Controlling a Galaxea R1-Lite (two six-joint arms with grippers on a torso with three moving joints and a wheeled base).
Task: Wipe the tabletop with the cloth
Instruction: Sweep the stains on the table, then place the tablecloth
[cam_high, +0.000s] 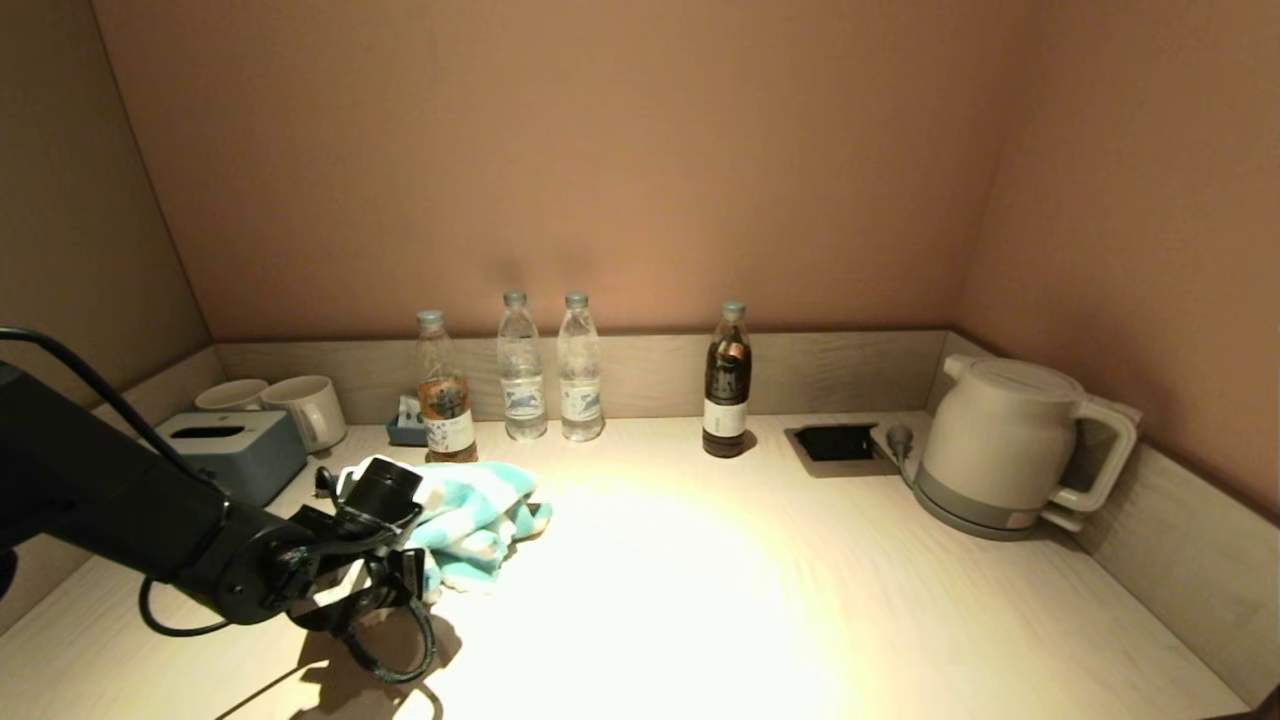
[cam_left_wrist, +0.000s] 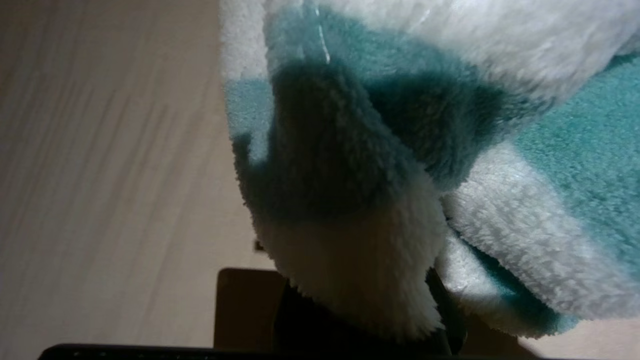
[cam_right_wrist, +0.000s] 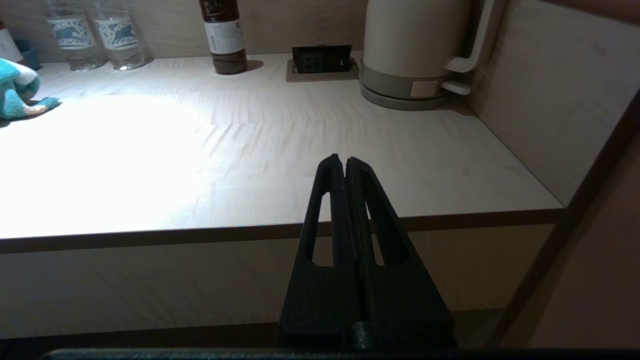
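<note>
The teal and white striped cloth (cam_high: 475, 520) lies bunched on the left part of the pale wood-grain tabletop (cam_high: 760, 600). My left gripper (cam_high: 410, 560) is at the cloth's near left edge, low over the tabletop. In the left wrist view the cloth (cam_left_wrist: 400, 150) fills most of the frame and a white fold of it runs down between the dark fingers (cam_left_wrist: 300, 325), so the gripper (cam_left_wrist: 365, 325) is shut on it. My right gripper (cam_right_wrist: 345, 160) is shut and empty, parked off the tabletop's front edge (cam_right_wrist: 200, 232); it is out of the head view.
A grey-blue tissue box (cam_high: 235, 450) and two mugs (cam_high: 300, 405) stand at the back left. Several bottles (cam_high: 522, 370) line the back rim, with a dark one (cam_high: 727, 380) further right. A black recess (cam_high: 838, 442) and a kettle (cam_high: 1010, 445) are at the back right.
</note>
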